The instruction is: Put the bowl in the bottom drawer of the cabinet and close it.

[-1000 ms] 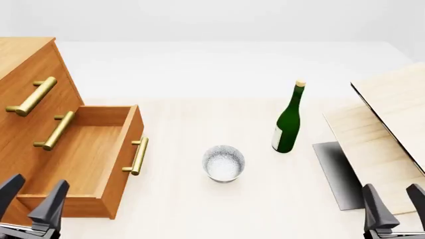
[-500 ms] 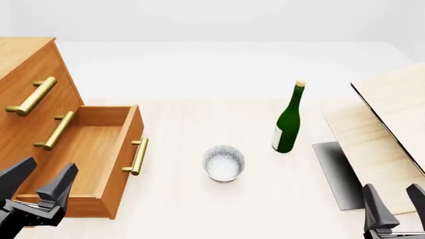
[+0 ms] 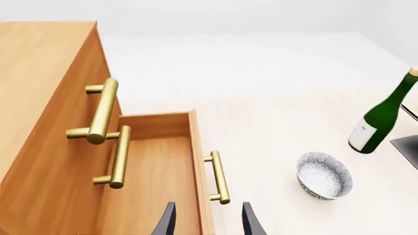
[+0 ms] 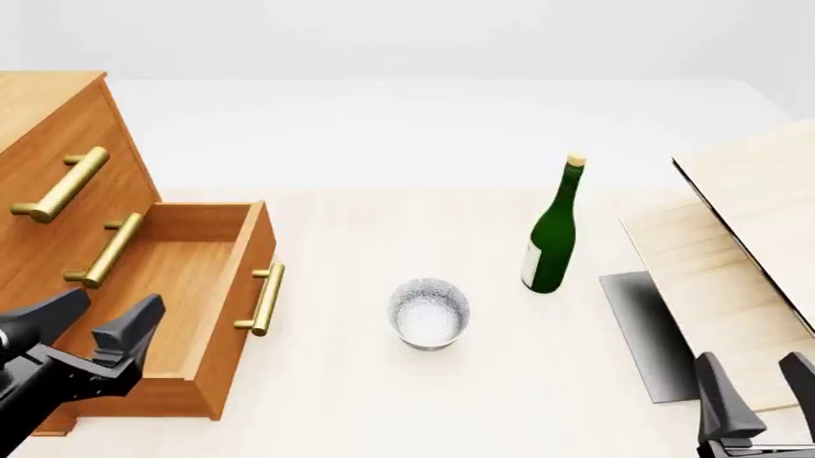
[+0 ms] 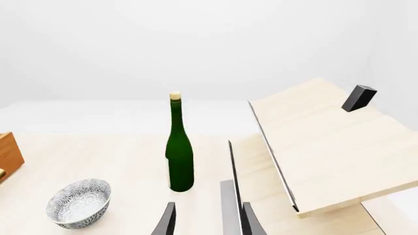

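The speckled white-grey bowl [image 4: 429,312] sits upright on the table, right of the cabinet [image 4: 57,143]; it also shows in both wrist views [image 3: 324,175] [image 5: 79,202]. The bottom drawer [image 4: 178,286] is pulled out, with nothing inside it, its brass handle [image 4: 265,299] facing the bowl. My left gripper [image 4: 92,326] hovers open over the drawer's near corner, nothing between its fingers [image 3: 247,220]. My right gripper [image 4: 754,382] stands open at the near right, far from the bowl.
A green wine bottle [image 4: 553,229] stands upright behind and right of the bowl. Pale wood boards [image 4: 745,248] with a grey panel [image 4: 643,324] fill the right side. The two upper drawers are shut, their brass handles [image 4: 61,185] sticking out.
My left gripper has risen and swung right, tilting over the open drawer's near corner. The right gripper, bowl and drawer have not moved.
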`<state>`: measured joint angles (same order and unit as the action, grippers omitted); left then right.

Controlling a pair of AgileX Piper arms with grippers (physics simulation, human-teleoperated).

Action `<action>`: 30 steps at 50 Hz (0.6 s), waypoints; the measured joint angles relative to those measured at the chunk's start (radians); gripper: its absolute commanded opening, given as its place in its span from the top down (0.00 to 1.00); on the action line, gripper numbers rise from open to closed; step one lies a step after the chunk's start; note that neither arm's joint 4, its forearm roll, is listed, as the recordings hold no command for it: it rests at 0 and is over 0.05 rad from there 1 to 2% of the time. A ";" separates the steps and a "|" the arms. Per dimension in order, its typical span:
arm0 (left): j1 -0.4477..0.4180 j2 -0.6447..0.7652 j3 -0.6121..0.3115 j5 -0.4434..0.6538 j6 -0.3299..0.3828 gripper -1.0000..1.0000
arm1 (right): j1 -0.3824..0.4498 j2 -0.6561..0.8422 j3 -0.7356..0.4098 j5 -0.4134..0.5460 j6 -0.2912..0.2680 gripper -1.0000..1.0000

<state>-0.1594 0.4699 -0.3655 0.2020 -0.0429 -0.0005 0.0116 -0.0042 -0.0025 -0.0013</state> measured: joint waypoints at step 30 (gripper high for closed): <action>0.016 0.117 0.004 0.002 -0.012 0.00 | 0.000 0.000 0.000 0.000 0.000 0.00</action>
<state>-0.1435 0.5870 -0.3617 0.2041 -0.0553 -0.0005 0.0118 -0.0042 -0.0026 -0.0016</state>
